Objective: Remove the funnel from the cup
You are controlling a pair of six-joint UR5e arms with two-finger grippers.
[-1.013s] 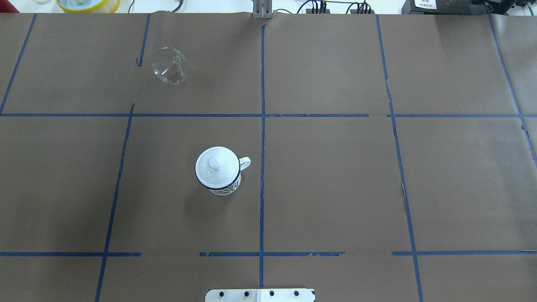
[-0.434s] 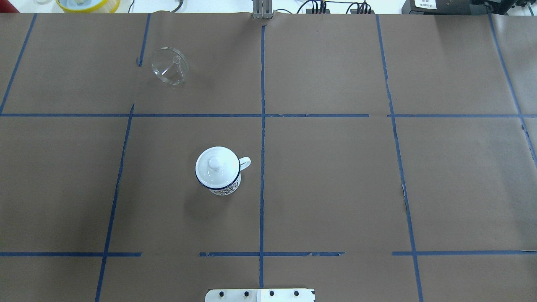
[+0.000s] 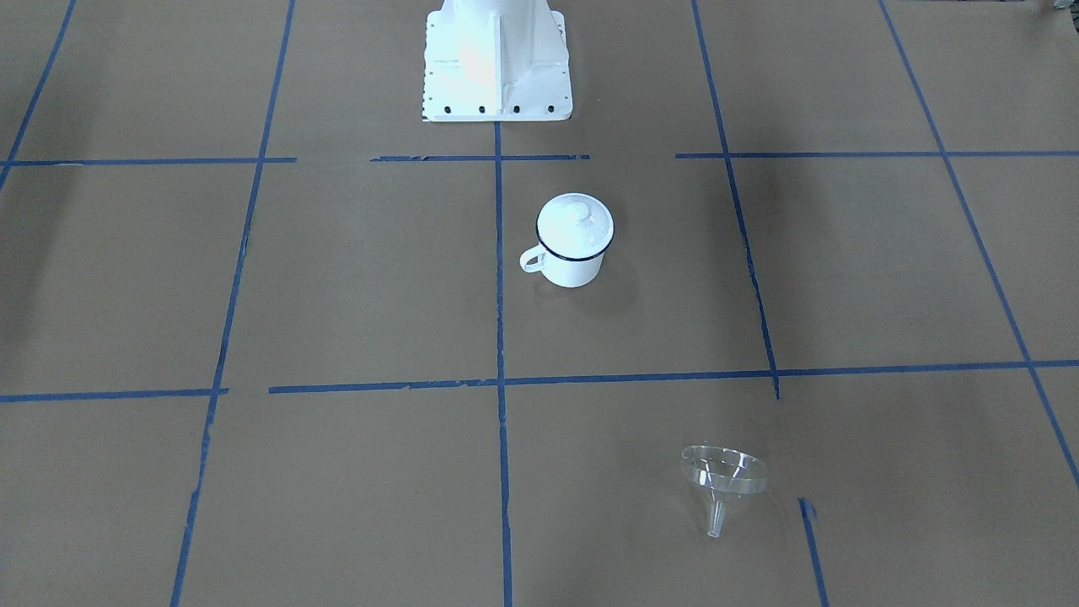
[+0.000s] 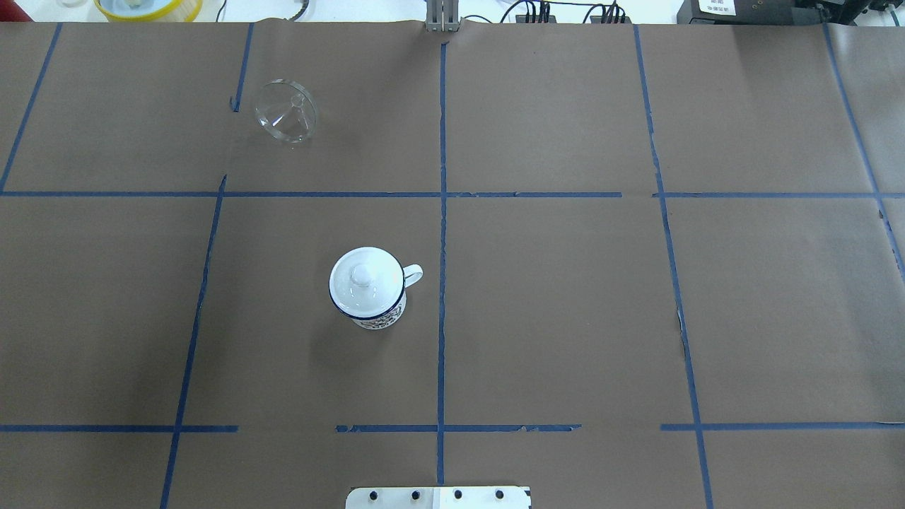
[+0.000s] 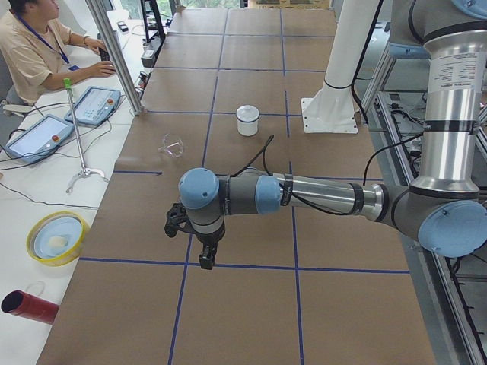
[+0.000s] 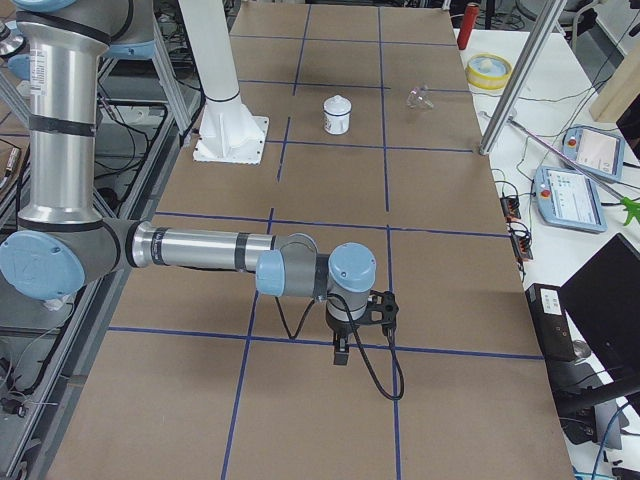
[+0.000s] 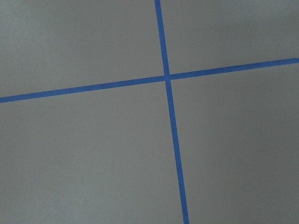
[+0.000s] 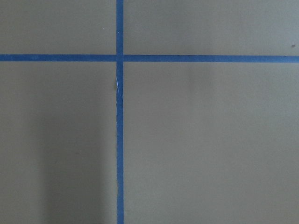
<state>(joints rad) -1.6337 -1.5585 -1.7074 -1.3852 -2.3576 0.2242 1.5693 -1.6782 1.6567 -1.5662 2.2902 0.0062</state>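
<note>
The clear funnel (image 4: 286, 113) lies on its side on the brown table, at the far left, well apart from the cup (image 4: 380, 318). It also shows in the front view (image 3: 723, 472). The cup, white with a dark blue rim, stands upright near the middle with a white domed lid (image 4: 362, 277) on it; its handle points right. The left gripper (image 5: 204, 258) shows only in the exterior left view and the right gripper (image 6: 340, 355) in the exterior right view and at the top edge of the left one. Both hang well above the table ends, far from cup and funnel. I cannot tell whether they are open or shut.
The robot's white base plate (image 4: 438, 497) is at the near table edge. A yellow bowl (image 5: 55, 237), a red tube (image 5: 27, 306) and tablets (image 5: 93, 105) lie on the side bench beyond the far edge, where a person (image 5: 34, 49) sits. Blue tape lines grid the table.
</note>
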